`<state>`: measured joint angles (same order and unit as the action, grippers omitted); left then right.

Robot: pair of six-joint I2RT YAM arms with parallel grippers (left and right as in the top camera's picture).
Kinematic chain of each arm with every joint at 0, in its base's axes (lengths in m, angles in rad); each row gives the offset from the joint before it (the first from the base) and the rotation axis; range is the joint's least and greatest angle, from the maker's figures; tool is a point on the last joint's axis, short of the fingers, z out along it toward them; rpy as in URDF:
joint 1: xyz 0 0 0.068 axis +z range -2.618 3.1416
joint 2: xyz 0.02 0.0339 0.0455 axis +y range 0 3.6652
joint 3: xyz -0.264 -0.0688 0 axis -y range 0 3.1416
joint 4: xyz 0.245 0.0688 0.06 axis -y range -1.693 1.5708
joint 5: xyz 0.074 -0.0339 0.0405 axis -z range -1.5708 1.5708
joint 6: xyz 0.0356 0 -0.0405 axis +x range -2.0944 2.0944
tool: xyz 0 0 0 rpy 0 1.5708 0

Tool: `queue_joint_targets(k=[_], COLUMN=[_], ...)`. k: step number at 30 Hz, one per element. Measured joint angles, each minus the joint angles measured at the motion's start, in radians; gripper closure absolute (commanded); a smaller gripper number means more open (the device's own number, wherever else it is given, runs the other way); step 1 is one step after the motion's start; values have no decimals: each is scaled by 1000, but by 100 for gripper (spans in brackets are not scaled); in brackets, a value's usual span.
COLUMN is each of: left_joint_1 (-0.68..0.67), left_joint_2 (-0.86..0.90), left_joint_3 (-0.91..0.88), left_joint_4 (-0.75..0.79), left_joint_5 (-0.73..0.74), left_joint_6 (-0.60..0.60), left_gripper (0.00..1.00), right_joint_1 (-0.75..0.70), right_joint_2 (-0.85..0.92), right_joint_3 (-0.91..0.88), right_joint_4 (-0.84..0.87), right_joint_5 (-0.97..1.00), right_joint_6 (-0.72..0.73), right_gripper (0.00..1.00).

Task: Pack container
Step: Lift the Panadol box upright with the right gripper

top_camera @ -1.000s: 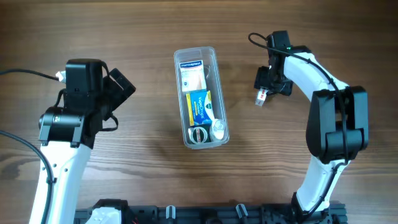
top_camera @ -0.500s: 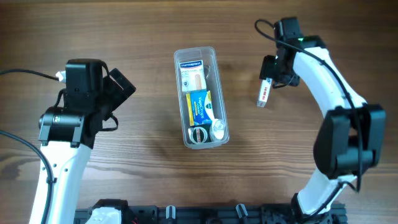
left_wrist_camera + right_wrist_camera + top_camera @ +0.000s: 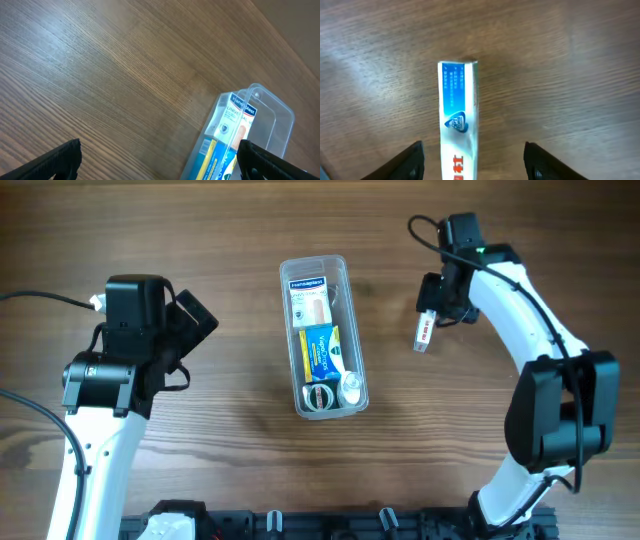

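Roughly mid-table, between the two arms, find the container point(image 3: 314, 261), open-topped, long axis pointing away from the robot. Judge it light, thin-walled and slick: stiff enough at the rim, likely to flex or skid if squeezed across the middle. Best pinch one long wall just under the rim, or brace a short end, rather than span the whole width. Already holds a Hansaplast plaster box point(image 3: 308, 298) at the far end, a blue-and-yellow box point(image 3: 321, 352) in the middle, then a round tin point(image 3: 319, 396) beside a small clear bottle point(image 3: 350, 387) at the near end; leaves only a narrow strip free along the right wall. Well apart to the right, see a slim white-and-blue carton point(image 3: 424, 331) lying flat on the wooden table point(image 3: 560, 240). Straddling it from above, the right gripper point(image 3: 474, 155): fingers moderately apart, clear of both carton sides, gripping nothing. Probably light and crushable; take across the narrow width. Off to the left, the left gripper point(image 3: 159, 152), spread to its widest, empty, well apart from the container.
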<state>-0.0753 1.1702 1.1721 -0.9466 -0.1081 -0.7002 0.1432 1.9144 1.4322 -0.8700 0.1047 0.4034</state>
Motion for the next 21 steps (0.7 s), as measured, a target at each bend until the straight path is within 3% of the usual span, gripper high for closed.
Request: queue_joint_targets(k=[11, 21], left_joint_1=[0, 0], left_joint_2=[0, 0], left_joint_3=[0, 0], left_joint_4=[0, 0], left_joint_5=[0, 0], left_joint_6=[0, 0], left_gripper=[0, 0], right_joint_1=[10, 10], right_joint_2=[0, 0], right_joint_3=[-65, -65], right_joint_4=[46, 64], right_joint_5=[-1, -1], right_joint_6=[23, 23], right_gripper=[37, 43])
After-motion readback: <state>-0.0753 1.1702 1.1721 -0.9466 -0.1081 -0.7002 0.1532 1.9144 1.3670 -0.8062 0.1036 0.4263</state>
